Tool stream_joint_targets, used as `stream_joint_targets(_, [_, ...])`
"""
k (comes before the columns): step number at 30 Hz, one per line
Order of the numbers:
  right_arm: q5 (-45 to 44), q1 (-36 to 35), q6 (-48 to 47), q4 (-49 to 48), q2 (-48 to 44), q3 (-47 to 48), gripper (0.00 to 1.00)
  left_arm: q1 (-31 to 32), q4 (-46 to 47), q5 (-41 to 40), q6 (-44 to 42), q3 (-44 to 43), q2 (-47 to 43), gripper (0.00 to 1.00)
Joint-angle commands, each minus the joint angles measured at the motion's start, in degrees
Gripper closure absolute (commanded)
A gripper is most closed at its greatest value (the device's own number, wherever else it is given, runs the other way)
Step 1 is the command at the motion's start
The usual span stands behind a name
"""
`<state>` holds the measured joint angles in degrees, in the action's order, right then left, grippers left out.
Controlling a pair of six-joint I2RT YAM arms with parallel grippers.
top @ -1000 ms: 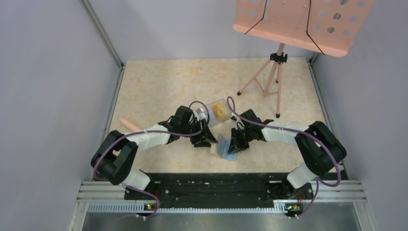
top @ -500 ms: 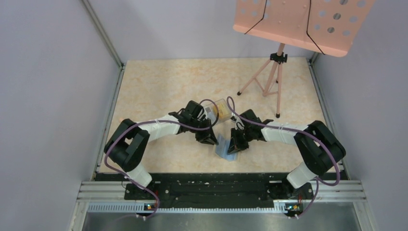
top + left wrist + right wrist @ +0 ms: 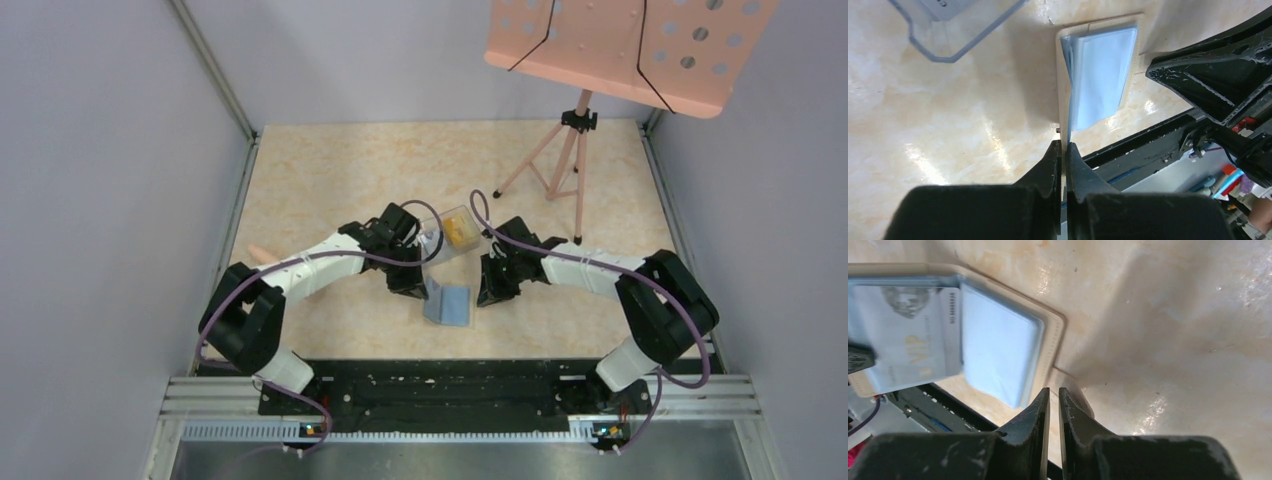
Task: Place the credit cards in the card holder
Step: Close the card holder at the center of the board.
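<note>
pale marbled table [image 3: 330,180] between grey walls, with a pink perforated music stand [image 3: 625,45] on its tripod toward the far right corner. near the middle, just beyond both wrists, a clear plastic box [image 3: 440,245] holding yellow-orange credit cards [image 3: 461,235].

just nearer than the box, the card holder [image 3: 455,304], spread open on the table with its light blue lining up. one half flat, the other half raised on edge along its left side.

left gripper [image 3: 1061,147] clamped tight on the thin rim of that raised half, both fingers pressed against it from either side.

right gripper [image 3: 1053,391] at the holder's right edge, fingers drawn nearly together with only a narrow slit between them. tips over a small tan tab [image 3: 1075,387] sticking out from the holder's border; pinched or merely pressed, not clear from this angle.

smallest of all, in the right wrist view, a white card [image 3: 908,340] with bluish marks and gold lettering, lying against the blue lining of the raised half.
</note>
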<state>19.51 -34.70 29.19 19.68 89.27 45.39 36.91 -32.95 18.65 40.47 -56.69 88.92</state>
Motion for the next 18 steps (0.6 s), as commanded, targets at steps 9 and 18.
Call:
stream_joint_targets(9, [0.50,0.15,-1.62,-1.08,4.14,2.48,0.86,0.54,2.49,6.74,-2.31,-4.25,0.97,0.62])
stream_joint_targets(18, [4.68,1.34,1.39,-4.55,1.70,0.86,0.87,1.15,14.04,19.59,0.44,-4.60,9.68,0.58])
